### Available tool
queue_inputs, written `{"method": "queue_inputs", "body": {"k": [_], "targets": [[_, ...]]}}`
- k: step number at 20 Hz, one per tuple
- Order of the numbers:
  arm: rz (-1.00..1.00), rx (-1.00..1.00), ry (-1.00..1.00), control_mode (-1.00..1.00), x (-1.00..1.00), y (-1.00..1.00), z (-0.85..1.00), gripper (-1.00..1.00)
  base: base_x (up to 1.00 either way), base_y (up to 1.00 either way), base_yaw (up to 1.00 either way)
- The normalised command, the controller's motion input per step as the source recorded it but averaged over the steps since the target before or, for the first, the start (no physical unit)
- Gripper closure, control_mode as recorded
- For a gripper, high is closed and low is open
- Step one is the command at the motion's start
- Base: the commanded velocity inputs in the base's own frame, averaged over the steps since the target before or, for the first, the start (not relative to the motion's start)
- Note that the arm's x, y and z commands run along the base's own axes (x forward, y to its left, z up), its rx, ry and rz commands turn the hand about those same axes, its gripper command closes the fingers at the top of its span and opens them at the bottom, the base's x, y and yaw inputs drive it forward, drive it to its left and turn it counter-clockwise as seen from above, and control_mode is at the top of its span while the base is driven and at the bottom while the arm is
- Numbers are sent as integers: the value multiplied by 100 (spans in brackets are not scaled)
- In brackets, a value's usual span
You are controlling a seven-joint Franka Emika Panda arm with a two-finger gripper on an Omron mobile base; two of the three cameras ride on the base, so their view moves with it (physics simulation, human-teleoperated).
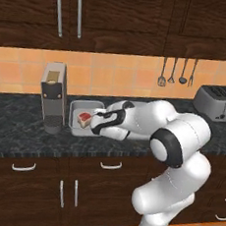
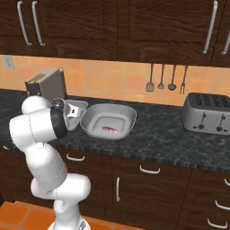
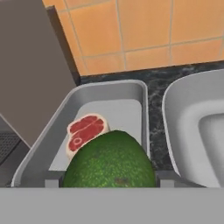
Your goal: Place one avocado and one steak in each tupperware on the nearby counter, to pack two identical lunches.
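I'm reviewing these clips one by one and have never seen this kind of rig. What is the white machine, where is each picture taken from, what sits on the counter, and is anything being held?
Everything here is a computer-rendered kitchen. The white machine is a robot arm on a base that can drive. Two pictures come from cameras on that base, behind the arm to its left and right. The third looks along the arm's tool.

On the dark counter sit a small rectangular tupperware with a steak in it, and beside it a larger oval tupperware, which also seems to hold a steak. A grey coffee machine stands to the left, a silver toaster to the right, and utensils hang on the tiled wall.

The tool holds a green avocado over the near edge of the small container.
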Motion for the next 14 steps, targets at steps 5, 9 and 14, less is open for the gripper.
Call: {"method": "queue_inputs", "body": {"k": [5,9,14], "targets": [[0,-9,1,-100,55,14,-8,100,0,0,0],[6,-10,3,-100,77,40,-1,-100,0,0,0],[16,-2,0,-100,52,54,0,-100,0,0,0]]}}
